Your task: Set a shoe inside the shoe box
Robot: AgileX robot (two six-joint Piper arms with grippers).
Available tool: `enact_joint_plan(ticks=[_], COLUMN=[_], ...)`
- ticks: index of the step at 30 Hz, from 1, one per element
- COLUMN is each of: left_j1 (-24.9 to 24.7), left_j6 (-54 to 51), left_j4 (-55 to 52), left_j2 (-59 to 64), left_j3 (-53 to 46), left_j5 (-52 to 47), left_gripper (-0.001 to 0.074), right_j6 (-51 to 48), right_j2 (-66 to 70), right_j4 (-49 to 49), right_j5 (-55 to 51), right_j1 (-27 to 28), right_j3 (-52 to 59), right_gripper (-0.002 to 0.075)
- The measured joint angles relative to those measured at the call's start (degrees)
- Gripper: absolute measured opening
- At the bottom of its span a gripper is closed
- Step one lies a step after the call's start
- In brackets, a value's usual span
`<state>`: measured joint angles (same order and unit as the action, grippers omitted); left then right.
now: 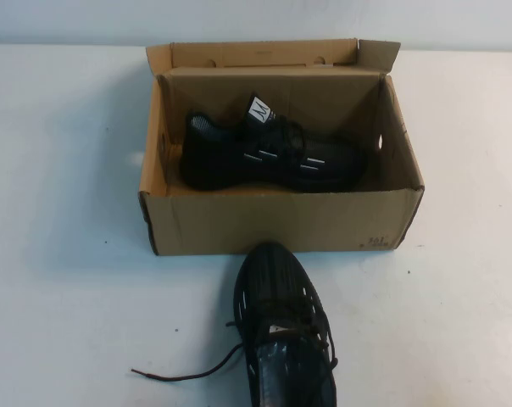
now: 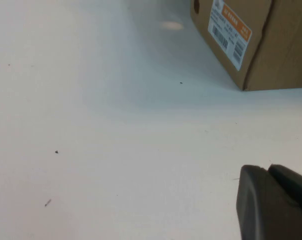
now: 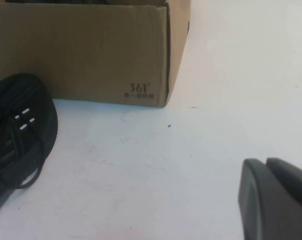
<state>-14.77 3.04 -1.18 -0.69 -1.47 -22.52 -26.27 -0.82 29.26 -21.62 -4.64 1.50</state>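
Note:
The shoe (image 1: 281, 331), black mesh with white dashes, lies on the white table just in front of the shoe box, toe towards it. Its loose black lace (image 1: 188, 373) trails off to the left. The shoe box (image 1: 273, 222) stands open, lid flap folded back. The right wrist view shows the shoe's toe (image 3: 21, 130) and the box's printed front corner (image 3: 91, 50). My right gripper (image 3: 266, 162) is shut and empty, low over the table right of the shoe. My left gripper (image 2: 269, 169) is shut and empty, over bare table near the box's labelled end (image 2: 281, 45). Only my left gripper's tip shows in the high view.
A near-identical black shoe (image 1: 264, 157) with an upright white "M" tab lies inside the box, on its side along the length. An orange and white label (image 2: 230, 32) is on the box's left end. White table surrounds the box on both sides.

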Motion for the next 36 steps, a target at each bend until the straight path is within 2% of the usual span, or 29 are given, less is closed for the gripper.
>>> enact_joint_plan(ticks=[31,36], left_j1=[0.0,0.0], left_j6=[-0.23,-0.23], left_j4=[-0.09,-0.09], left_j2=[0.0,0.0], left_j3=[0.0,0.0], left_j5=[0.11,3.17], left_gripper=[-0.0004,-0.0004], right_j6=[0.0,0.0], right_j2=[0.0,0.0], right_j4=[0.0,0.0], right_j5=[0.0,0.17], right_j1=[0.0,0.0], right_j3=[0.0,0.0], right_gripper=[-0.0016,-0.0016])
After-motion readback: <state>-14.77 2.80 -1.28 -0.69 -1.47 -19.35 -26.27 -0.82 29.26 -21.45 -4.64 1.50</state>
